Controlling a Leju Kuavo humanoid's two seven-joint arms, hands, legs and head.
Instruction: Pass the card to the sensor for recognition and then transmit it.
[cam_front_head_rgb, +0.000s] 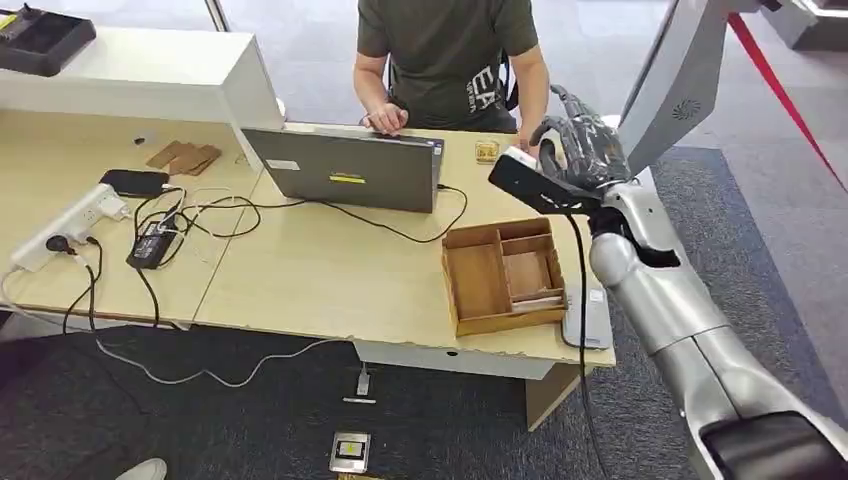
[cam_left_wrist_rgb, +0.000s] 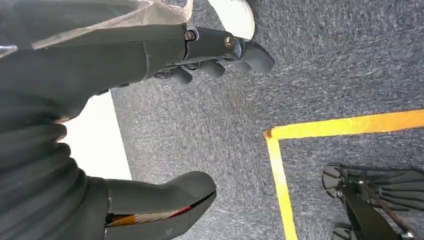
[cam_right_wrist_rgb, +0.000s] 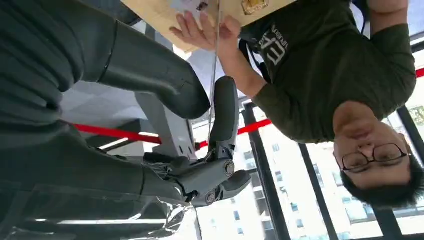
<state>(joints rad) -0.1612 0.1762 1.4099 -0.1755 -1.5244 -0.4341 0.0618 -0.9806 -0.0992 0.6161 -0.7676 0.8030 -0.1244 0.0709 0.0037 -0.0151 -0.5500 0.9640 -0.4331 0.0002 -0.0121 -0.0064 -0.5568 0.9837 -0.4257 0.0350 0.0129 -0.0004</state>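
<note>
Head view: right hand (cam_front_head_rgb: 580, 150) raised above the surface (cam_front_head_rgb: 330, 280), beyond the far right corner of the wooden tray (cam_front_head_rgb: 500, 275), silver forearm climbing to it from the tray's right side. Fingers curled, palm turned toward the person (cam_front_head_rgb: 450, 50) seated behind the surface. A small white edge, apparently the card (cam_front_head_rgb: 516, 156), poking out on the side of the hand nearer the laptop (cam_front_head_rgb: 345, 165); grip itself hard to read from here. A small yellow-topped object (cam_front_head_rgb: 487, 150) lying on the surface beyond the tray, just below and beside the raised hand. Laptop standing to the tray's far left, cables trailing from it.

Left wrist view: left hand (cam_left_wrist_rgb: 150, 50) hanging over grey carpet (cam_left_wrist_rgb: 240, 125), holding nothing. Thumb (cam_left_wrist_rgb: 175, 195) set well apart from the loosely bent fingers (cam_left_wrist_rgb: 215, 50). A yellow line (cam_left_wrist_rgb: 280, 175) on the carpet and a black chair base (cam_left_wrist_rgb: 370, 200) near it.

Right wrist view: shows the grip that the head view hides. Card (cam_right_wrist_rgb: 215, 60) seen edge-on as a thin pale line, pinched between the thick thumb (cam_right_wrist_rgb: 170, 90) and one straight finger (cam_right_wrist_rgb: 225, 110) of the right hand (cam_right_wrist_rgb: 200, 177); remaining fingers folded in. Beyond the card's tip, the person's hand (cam_right_wrist_rgb: 200, 30) resting on the surface (cam_right_wrist_rgb: 150, 12), with the yellow-topped object (cam_right_wrist_rgb: 255, 5) close by. Card held clear of the surface, touching neither it nor that object.
</note>
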